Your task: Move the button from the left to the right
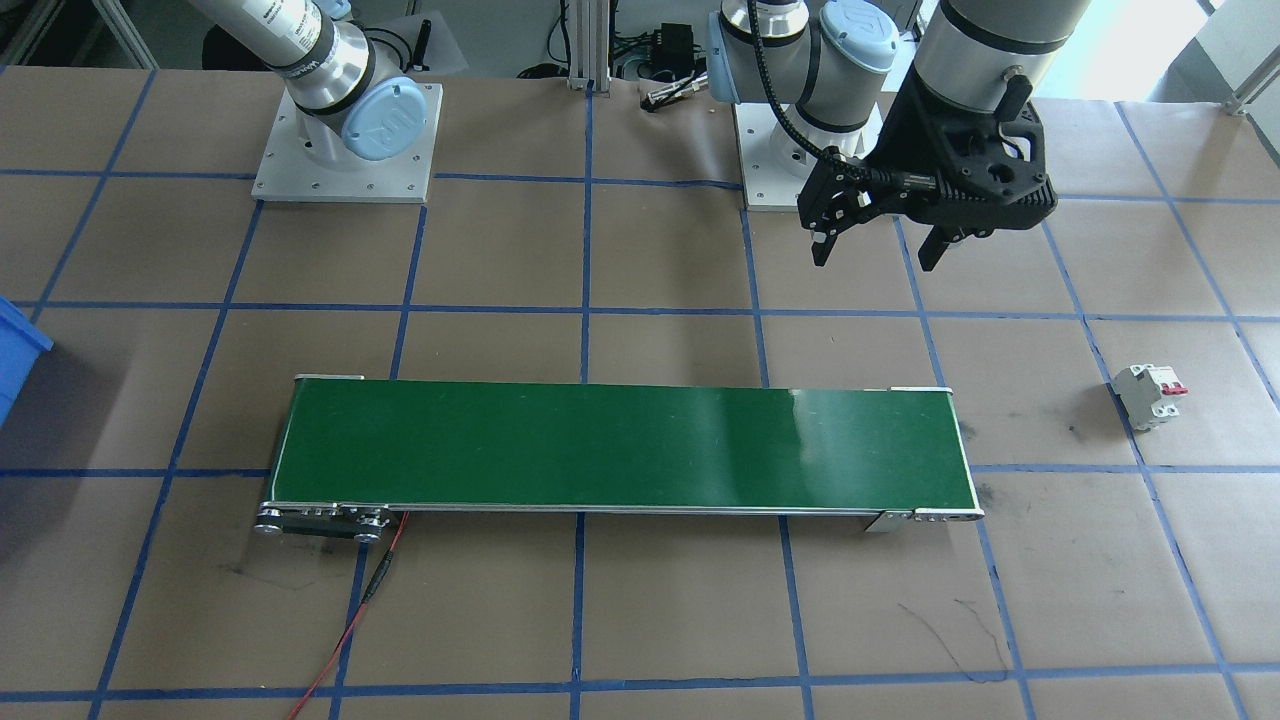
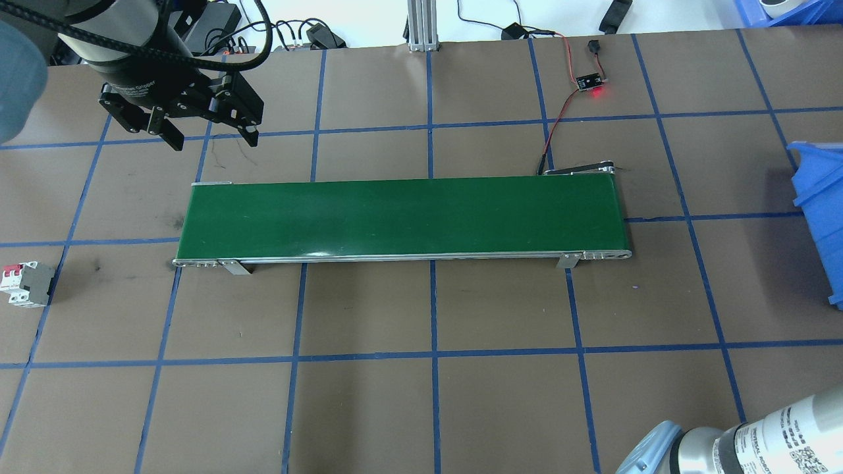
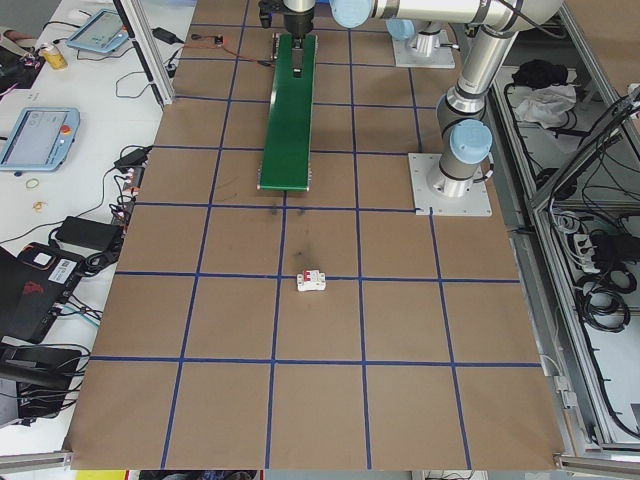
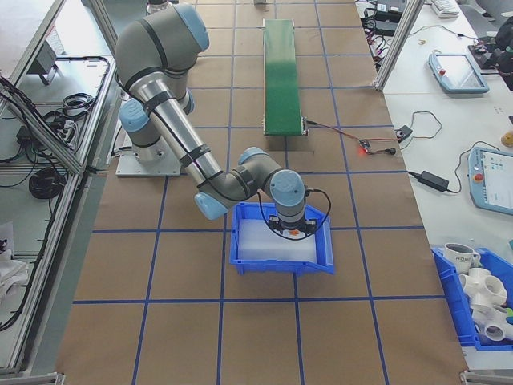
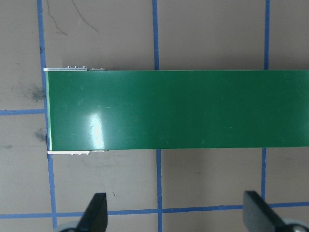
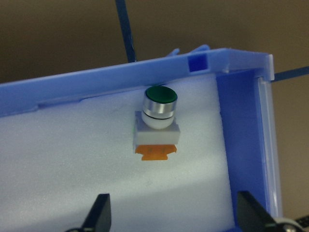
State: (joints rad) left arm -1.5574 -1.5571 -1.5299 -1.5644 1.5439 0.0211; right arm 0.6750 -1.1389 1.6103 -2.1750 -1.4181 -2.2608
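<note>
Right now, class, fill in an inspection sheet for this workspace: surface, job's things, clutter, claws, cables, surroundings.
Surface: brown table with blue tape grid.
Job's things: button lying in the blue bin, near a corner; green belt bare.
Clutter: circuit breaker past the belt's end.
Claws: left claw open above the table beside the belt; right claw open over the bin.
Cables: red wire to a lit board.
Surroundings: pendants, benches.

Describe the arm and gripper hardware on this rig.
Both arms have silver-grey tube links and pale blue joint caps. The left gripper is black, angular, with two tapered fingers and a black corrugated cable running up the wrist. The right gripper shows only black fingertips.
</note>
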